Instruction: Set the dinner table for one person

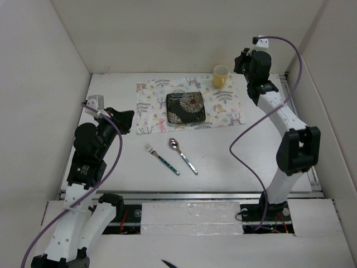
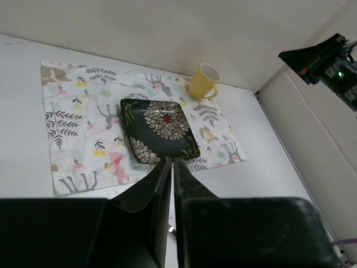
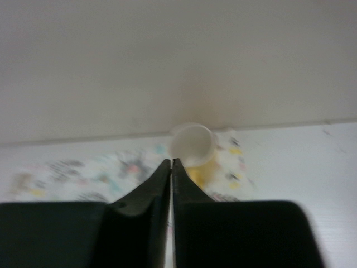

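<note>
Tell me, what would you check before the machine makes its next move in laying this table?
1. Floral cloth placemat lies flat on the white tabletop: ok.
2. Dark square flower-patterned plate sits on the placemat: ok.
3. Yellow mug stands upright at the placemat's far right corner: ok.
4. Teal-handled metal fork and teal-handled metal spoon set beside the plate: not ok. Both lie on bare tabletop, nearer the arms.
5. Left end effector open for a pick: not ok. It is shut and empty.
6. Right end effector open for a pick: not ok. It is shut and empty, near the mug.
</note>
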Robot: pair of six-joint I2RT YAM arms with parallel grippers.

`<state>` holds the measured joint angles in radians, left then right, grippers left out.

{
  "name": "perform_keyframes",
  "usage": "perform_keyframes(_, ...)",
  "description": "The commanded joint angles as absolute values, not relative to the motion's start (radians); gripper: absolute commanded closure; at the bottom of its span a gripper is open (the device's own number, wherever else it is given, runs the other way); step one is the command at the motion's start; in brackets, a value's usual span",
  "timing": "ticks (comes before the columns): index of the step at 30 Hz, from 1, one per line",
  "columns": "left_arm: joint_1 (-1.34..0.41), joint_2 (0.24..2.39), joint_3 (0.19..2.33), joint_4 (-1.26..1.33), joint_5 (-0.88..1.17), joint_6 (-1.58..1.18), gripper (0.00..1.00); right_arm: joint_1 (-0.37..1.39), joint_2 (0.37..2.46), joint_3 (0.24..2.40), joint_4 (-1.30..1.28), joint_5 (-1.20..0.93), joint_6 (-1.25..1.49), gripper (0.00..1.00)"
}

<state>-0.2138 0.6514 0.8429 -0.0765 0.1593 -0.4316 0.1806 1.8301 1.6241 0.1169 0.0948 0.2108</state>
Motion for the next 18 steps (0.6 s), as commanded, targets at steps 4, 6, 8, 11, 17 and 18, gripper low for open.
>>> perform_keyframes(4,-0.21,0.634,0.842,-0.006,0.216,-0.426,1.0,0.44,1.502,1.125,0.265,-0.092,0.29,1.0)
perform_keyframes(6,-0.21,0.627,0.842,-0.008,0.212,-0.426,1.0,0.523,1.479,1.042,0.25,-0.049,0.288,1.0)
perform_keyframes(8,-0.21,0.617,0.845,-0.009,0.207,-0.428,0.96,0.635,1.416,0.964,0.177,-0.009,0.276,1.0)
perform_keyframes(11,-0.21,0.598,0.851,-0.009,0.21,-0.422,0.78,0.805,1.352,0.875,0.111,0.106,0.246,0.77)
perform_keyframes(17,-0.21,0.586,0.847,-0.008,0.222,-0.422,0.7,0.969,1.344,0.763,0.04,0.268,0.287,0.41)
perform_keyframes(18,-0.21,0.587,0.844,-0.006,0.224,-0.422,0.7,0.98,1.376,0.759,0.04,0.294,0.294,0.4)
